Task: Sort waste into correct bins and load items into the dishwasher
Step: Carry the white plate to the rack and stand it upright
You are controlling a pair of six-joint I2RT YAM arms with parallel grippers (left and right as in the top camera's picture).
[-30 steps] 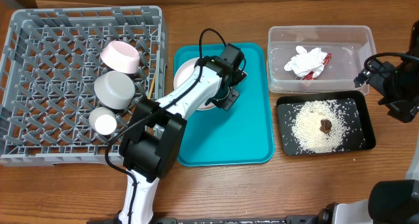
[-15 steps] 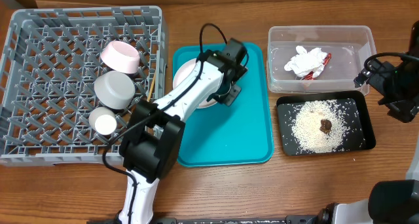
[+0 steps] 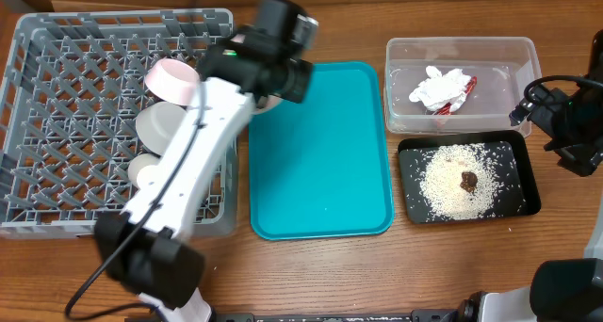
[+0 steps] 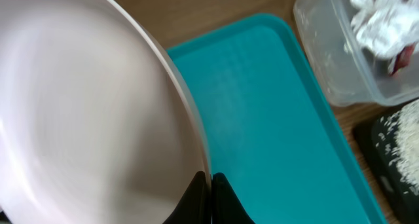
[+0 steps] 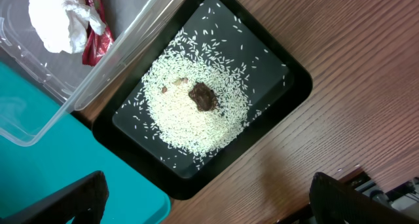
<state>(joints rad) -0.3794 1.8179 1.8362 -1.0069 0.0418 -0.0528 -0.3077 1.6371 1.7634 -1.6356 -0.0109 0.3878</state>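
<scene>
1. Wooden table (image 3: pixel 311 275) is carrying everything.
2. Large square grey plastic dish rack crate (image 3: pixel 57 77) is sitting at the left, holding a grey metal bowl (image 3: pixel 155 124), a small white dish with pink outside (image 3: pixel 170 77) and a small white cup (image 3: pixel 146 176).
3. Flat teal serving tray (image 3: pixel 320 171) is lying bare in the middle.
4. Large round white plate (image 4: pixel 85 106) is hanging tilted in the air by the crate's right edge and the teal tray's far left corner, with the left claw (image 4: pixel 210 191) clamping its rim.
5. Clear plastic rectangular tub (image 3: pixel 509 54) is holding crumpled white tissue (image 3: pixel 438 87) and a small red wrapper (image 3: pixel 466 88).
6. Shallow black rectangular tray (image 3: pixel 528 204) is holding loose white rice grains (image 3: pixel 452 190) with a small brown food lump (image 3: pixel 468 180) on top.
7. Right claw (image 5: pixel 208 181) is hovering wide open above the black tray, gripping nothing.
</scene>
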